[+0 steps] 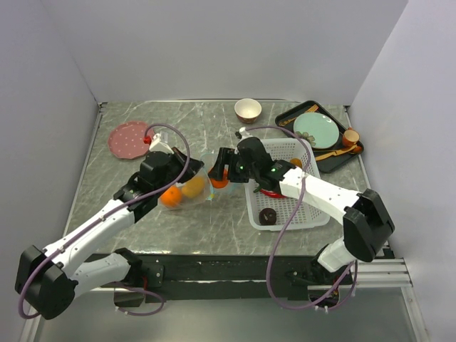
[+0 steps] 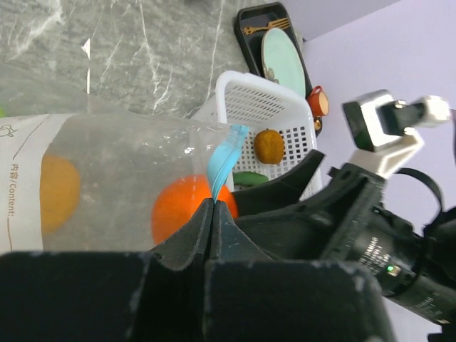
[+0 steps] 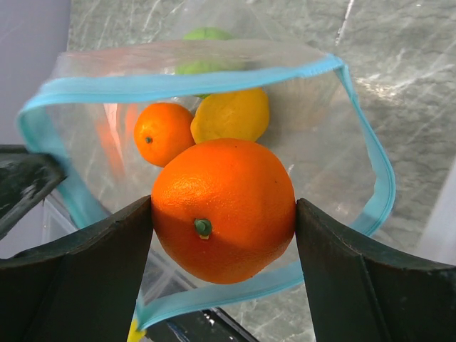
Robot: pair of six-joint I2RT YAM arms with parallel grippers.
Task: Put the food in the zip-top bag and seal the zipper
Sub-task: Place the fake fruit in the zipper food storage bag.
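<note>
From above, the right gripper (image 1: 219, 173) clamps 1 orange (image 1: 219, 183) at the mouth of the zip-top bag (image 1: 201, 189); on the left wrist, the left gripper (image 2: 214, 211) pinches the zipper (image 2: 224, 164) tight; on the right wrist, a second orange (image 3: 162, 132), yellow-orange fruit (image 3: 231, 114) and green round fruit (image 3: 204, 34) lie inside.

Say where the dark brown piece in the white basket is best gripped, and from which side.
Probably across its round outer sides, straight down from above: the dark brown piece sits low in the basket by its near wall, and the walls block sideways approaches.
</note>
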